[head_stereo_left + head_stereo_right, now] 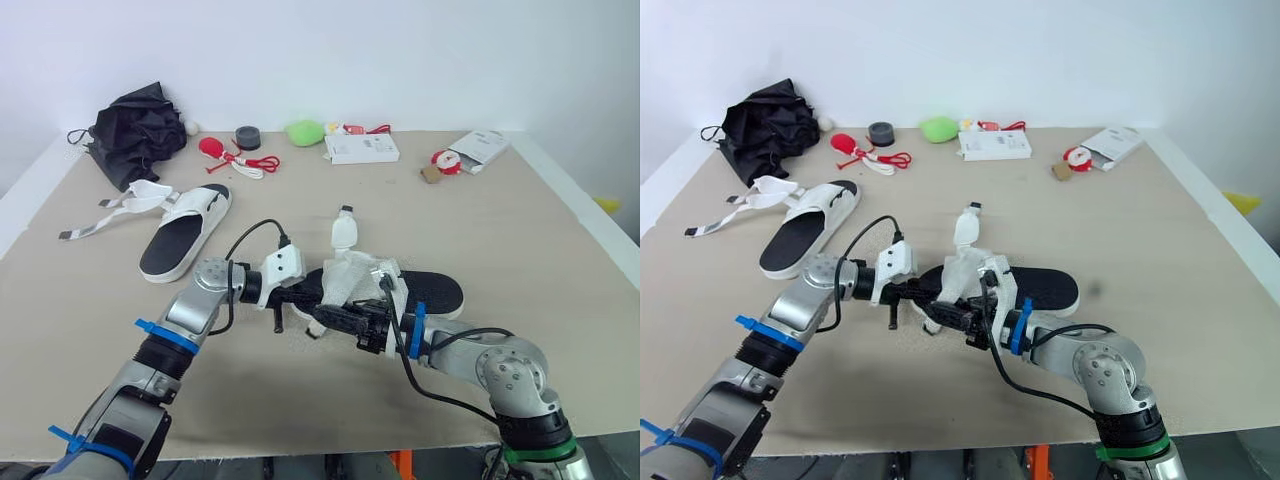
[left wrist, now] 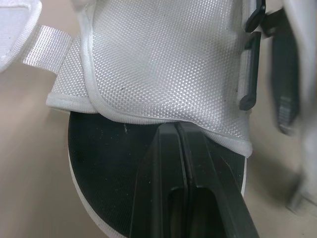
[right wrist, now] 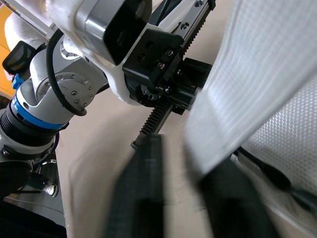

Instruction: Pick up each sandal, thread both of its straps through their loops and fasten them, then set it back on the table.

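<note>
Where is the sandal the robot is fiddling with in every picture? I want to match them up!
Left eye view: the sandal lies low in the middle, between the arms.
Right eye view: the same place, low middle.
Left wrist view: its white mesh strap over its black sole, close up.
Right wrist view: its white strap, close up.
Shared landmark: the left tool, at that strap's edge.

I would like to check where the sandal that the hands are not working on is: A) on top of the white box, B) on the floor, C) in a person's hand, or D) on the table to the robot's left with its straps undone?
D: the far sandal lies flat on the table at the robot's left, and its straps are spread out loose beside it.
</note>
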